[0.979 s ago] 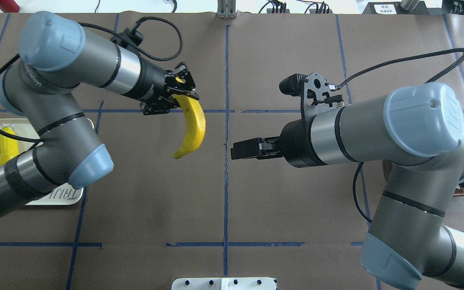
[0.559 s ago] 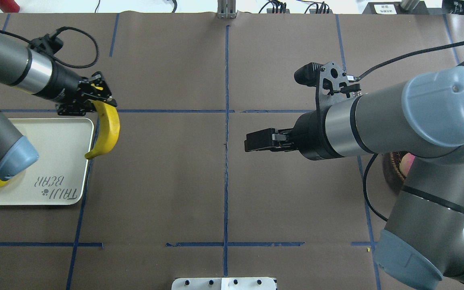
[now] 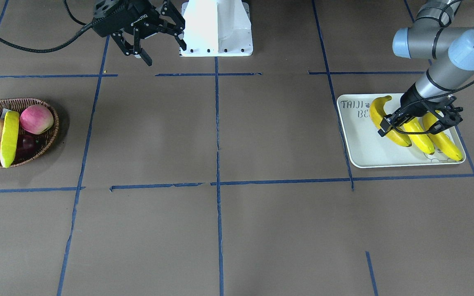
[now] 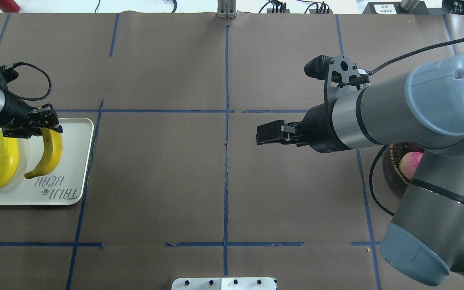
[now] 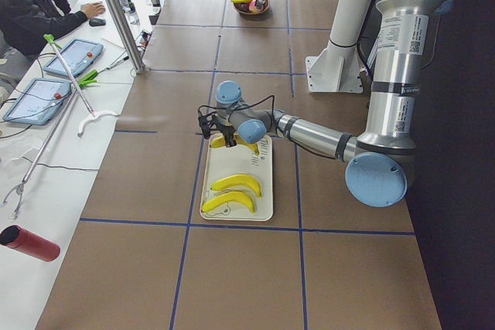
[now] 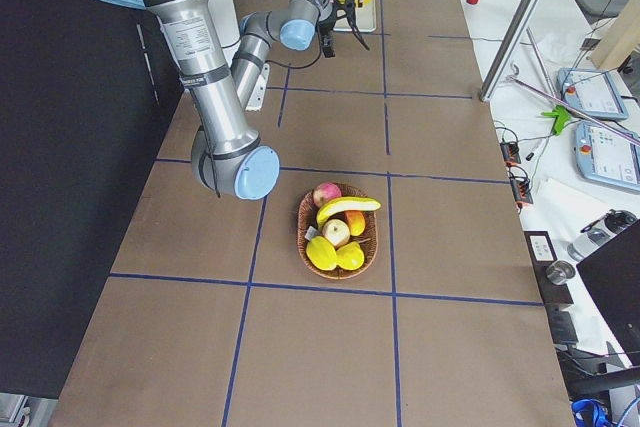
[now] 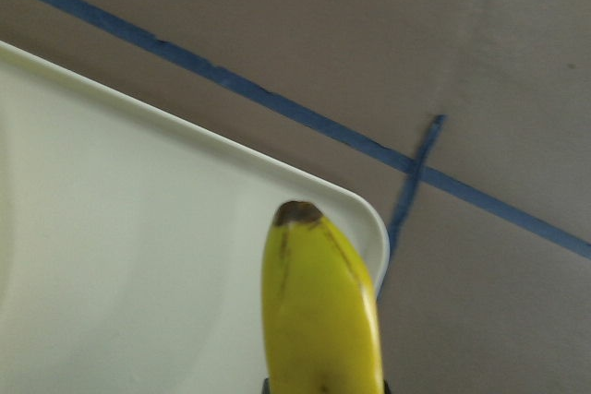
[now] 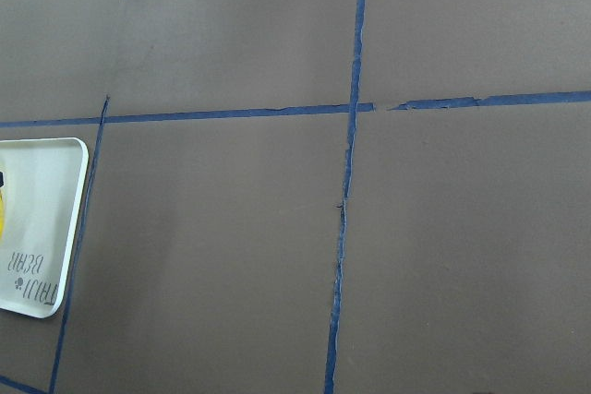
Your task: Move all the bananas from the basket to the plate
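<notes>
Brown table | left gripper seemingly pinching banana over plate | right gripper spread, empty

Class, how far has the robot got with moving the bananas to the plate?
Done: two bananas lie on the plate. In hand: the left gripper holds a third banana over the plate. Left: one paler banana lies in the basket; the right gripper is open and empty.
</notes>
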Robot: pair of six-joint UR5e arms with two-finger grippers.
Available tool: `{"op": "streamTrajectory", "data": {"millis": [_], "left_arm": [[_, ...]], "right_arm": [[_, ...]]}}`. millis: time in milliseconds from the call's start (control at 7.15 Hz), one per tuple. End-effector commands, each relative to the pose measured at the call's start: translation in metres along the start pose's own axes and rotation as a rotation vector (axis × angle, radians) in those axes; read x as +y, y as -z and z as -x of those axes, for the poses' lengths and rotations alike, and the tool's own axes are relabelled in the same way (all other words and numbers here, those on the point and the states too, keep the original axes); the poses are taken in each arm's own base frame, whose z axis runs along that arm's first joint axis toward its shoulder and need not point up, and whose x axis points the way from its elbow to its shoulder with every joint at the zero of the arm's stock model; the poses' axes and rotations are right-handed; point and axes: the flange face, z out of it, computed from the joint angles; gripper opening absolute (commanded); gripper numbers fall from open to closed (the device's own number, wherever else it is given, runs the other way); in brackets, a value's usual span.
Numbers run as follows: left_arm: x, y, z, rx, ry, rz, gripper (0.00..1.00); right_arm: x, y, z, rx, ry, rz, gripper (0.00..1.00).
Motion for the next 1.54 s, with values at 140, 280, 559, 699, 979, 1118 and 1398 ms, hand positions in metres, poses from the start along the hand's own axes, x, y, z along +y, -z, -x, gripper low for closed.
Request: {"op": "streamTrajectory", "data": {"millis": [140, 280, 559, 699, 979, 1118, 1398], "left_arm": [[-0.010, -0.020, 0.028, -0.075, -0.010, -0.059, 0.00], [-0.012, -0.022, 0.031, -0.088, -0.009, -0.083, 0.00], [-0.015, -0.023, 0.032, -0.102, -0.012, -0.119, 0.20], [-0.015, -0.029, 0.032, -0.117, -0.015, -0.140, 0.99], [-0.010, -0.037, 0.027, -0.127, -0.031, -0.172, 1.00], [-0.008, -0.031, 0.021, -0.112, -0.041, -0.176, 1.00], [0.012, 0.007, -0.018, -0.014, -0.082, -0.131, 1.00]], "right_arm": [[0.004, 0.010, -0.005, -0.005, 0.001, -0.002, 1.00], [0.003, 0.011, -0.005, -0.006, 0.001, -0.004, 1.00], [0.002, 0.011, -0.006, -0.004, -0.001, -0.007, 1.00], [0.002, 0.011, -0.006, -0.004, -0.001, -0.007, 1.00], [-0.001, 0.014, -0.009, -0.003, -0.006, -0.012, 1.00], [-0.010, 0.021, -0.019, 0.005, -0.023, -0.006, 1.00], [-0.037, 0.043, -0.073, 0.070, -0.103, 0.030, 1.00]]}}
